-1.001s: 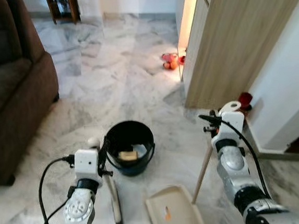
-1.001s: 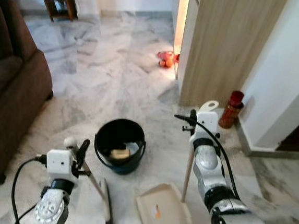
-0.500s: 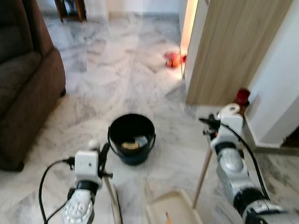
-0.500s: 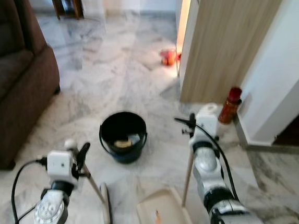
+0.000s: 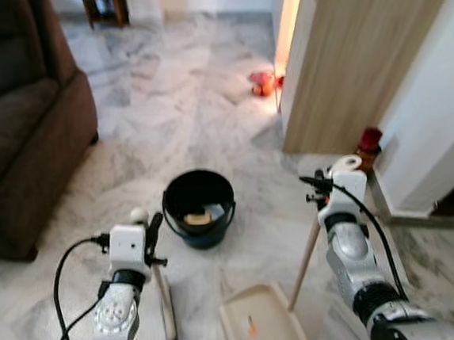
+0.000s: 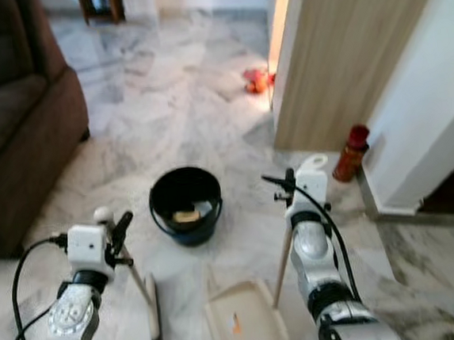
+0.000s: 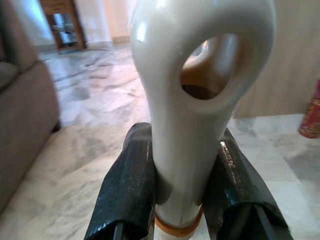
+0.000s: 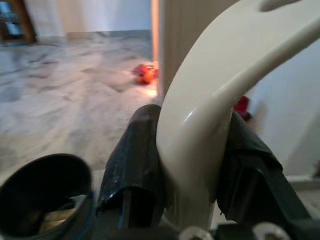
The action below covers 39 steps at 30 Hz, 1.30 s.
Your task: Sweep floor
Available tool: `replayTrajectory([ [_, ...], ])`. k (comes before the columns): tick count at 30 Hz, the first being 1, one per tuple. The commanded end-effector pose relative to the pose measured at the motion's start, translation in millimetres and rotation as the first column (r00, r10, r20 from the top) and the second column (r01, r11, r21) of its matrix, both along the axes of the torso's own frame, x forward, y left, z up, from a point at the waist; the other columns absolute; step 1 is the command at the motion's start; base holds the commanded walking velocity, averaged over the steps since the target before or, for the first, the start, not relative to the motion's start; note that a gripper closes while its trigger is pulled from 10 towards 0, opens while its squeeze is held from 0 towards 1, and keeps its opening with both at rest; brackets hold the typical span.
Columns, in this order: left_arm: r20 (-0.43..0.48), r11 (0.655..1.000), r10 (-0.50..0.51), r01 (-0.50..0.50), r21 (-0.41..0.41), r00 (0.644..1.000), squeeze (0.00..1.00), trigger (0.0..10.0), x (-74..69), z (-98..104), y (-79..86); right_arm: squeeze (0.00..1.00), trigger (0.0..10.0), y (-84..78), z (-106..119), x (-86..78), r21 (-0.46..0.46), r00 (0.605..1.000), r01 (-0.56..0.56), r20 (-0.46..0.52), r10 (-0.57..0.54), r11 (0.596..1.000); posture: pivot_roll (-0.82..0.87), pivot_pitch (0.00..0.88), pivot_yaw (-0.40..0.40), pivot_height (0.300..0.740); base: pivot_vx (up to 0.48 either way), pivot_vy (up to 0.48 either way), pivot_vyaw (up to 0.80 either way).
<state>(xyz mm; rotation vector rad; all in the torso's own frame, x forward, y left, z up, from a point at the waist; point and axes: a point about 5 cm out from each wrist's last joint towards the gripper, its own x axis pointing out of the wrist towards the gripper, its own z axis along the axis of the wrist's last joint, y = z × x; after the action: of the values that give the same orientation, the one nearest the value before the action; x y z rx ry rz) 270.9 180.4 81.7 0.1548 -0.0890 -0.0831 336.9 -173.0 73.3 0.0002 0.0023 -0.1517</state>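
Note:
My left gripper [image 5: 149, 229] is shut on the white top of the broom handle [image 7: 200, 100]. The broom's stick slants down to its head [image 5: 169, 322] on the marble floor. My right gripper [image 5: 318, 187] is shut on the cream loop at the top of the dustpan handle [image 8: 210, 100]. Its wooden stick [image 5: 304, 255] runs down to the cream dustpan [image 5: 261, 330], which lies flat between my arms. A small orange scrap [image 5: 250, 325] lies in the pan. In the left wrist view both fingers [image 7: 127, 185] press the handle's sides.
A black bucket [image 5: 199, 207] with a yellow object [image 5: 199, 218] inside stands just ahead. A brown sofa [image 5: 17, 133] fills the left. A wooden cabinet panel [image 5: 352, 55] and white wall [image 5: 437, 120] close the right, with a red bottle [image 5: 367, 140] at their foot. Red-orange items [image 5: 263, 83] lie further off.
The whole view has shifted a little, so the camera has moved. Both grippers keep their hold, and broom and dustpan stay in the same place between my arms.

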Motion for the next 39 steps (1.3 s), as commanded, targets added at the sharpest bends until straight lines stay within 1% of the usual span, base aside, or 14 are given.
replayTrajectory([
  [1,0.022,1.0,-0.027,0.027,-0.001,0.999,0.0,10.0,3.6,5.3,-4.9,0.0,10.0,-4.4,3.5,2.0,-0.004,1.0,0.016,0.007,-0.016,1.0,0.05,0.064,-0.073,0.74,0.0,0.0,-0.8],
  [11,0.012,1.0,-0.029,0.028,0.008,1.0,0.0,10.0,3.7,4.0,-6.4,0.0,10.0,-4.5,3.3,2.7,-0.018,1.0,0.012,-0.003,-0.013,1.0,0.05,0.068,-0.08,0.74,0.0,0.0,-0.8],
  [14,0.012,0.999,-0.023,0.023,0.037,1.0,0.0,10.0,4.2,3.5,-5.9,0.0,10.0,-5.0,3.2,2.8,-0.02,1.0,0.013,-0.005,-0.013,1.0,0.05,0.068,-0.081,0.74,0.0,0.0,-0.8],
  [16,0.015,0.998,-0.029,0.028,0.049,0.999,0.0,10.0,4.4,4.2,-6.1,0.0,10.0,-4.9,3.0,2.7,-0.022,1.0,0.013,-0.007,-0.013,1.0,0.05,0.07,-0.081,0.74,0.0,-0.366,-0.8],
  [19,0.016,0.999,-0.025,0.024,0.044,1.0,0.0,10.0,4.4,4.2,-5.3,0.0,10.0,-4.3,2.3,2.5,-0.023,1.0,0.014,-0.011,-0.014,1.0,0.05,0.069,-0.08,0.74,0.0,-0.461,-0.8],
  [22,0.012,0.999,-0.02,0.02,0.034,1.0,0.0,10.0,4.4,3.7,-4.1,0.0,10.0,-3.6,1.9,2.4,-0.023,1.0,0.014,-0.013,-0.015,1.0,0.05,0.067,-0.077,0.74,0.0,0.0,-0.8],
  [39,0.015,0.999,-0.027,0.027,0.041,1.0,0.0,10.0,5.7,4.2,-5.0,0.0,10.0,-3.9,1.5,2.0,-0.023,1.0,0.02,-0.013,-0.02,1.0,0.05,0.055,-0.072,0.74,0.0,0.0,-0.8],
])
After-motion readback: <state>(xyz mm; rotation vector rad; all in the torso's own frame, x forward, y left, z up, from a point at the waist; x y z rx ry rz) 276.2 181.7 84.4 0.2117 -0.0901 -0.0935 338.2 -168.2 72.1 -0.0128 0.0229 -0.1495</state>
